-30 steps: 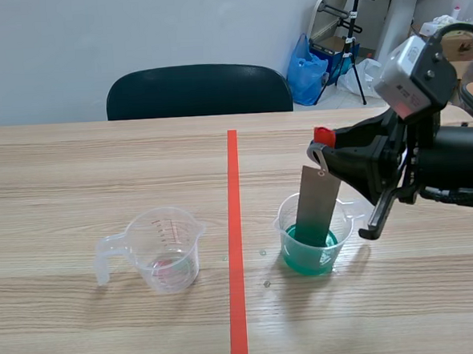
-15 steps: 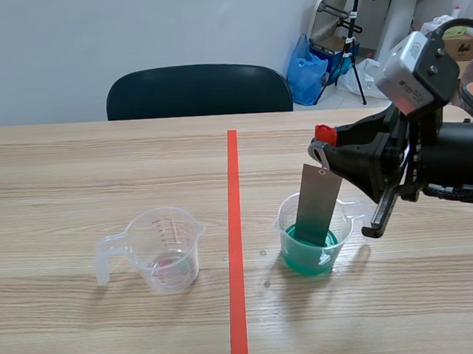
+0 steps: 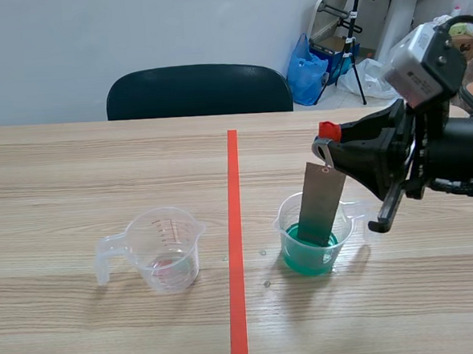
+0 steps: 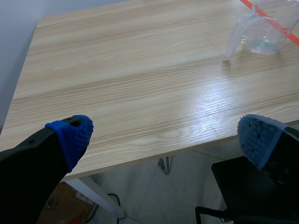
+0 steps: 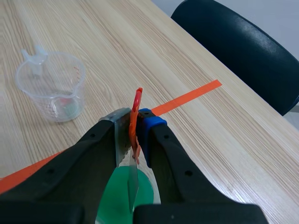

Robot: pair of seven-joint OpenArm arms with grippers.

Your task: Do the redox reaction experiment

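Observation:
A clear beaker [image 3: 311,235] with green liquid [image 5: 119,196] stands right of the tape line. A grey metal strip [image 3: 318,204] hangs slightly tilted, its lower end in the liquid. A red clip [image 3: 328,130] holds its top, and my right gripper [image 3: 331,151] is shut on that clip [image 5: 136,116]. Left of the line stands a second clear beaker [image 3: 162,247], with a faint pink trace at its bottom. My left gripper [image 4: 166,135] is open over the table's front edge, far from that beaker [image 4: 264,32], and does not appear in the scene view.
An orange-red tape line [image 3: 235,225] runs down the table's middle. A black chair [image 3: 199,89] stands behind the far edge. A few droplets [image 3: 264,253] lie on the wood by the green beaker. Under my left gripper is floor beyond the table edge [image 4: 140,161].
My right gripper has shifted slightly right and up with the clip, drawing the strip along; its lower end stays in the green liquid. The beakers have not moved.

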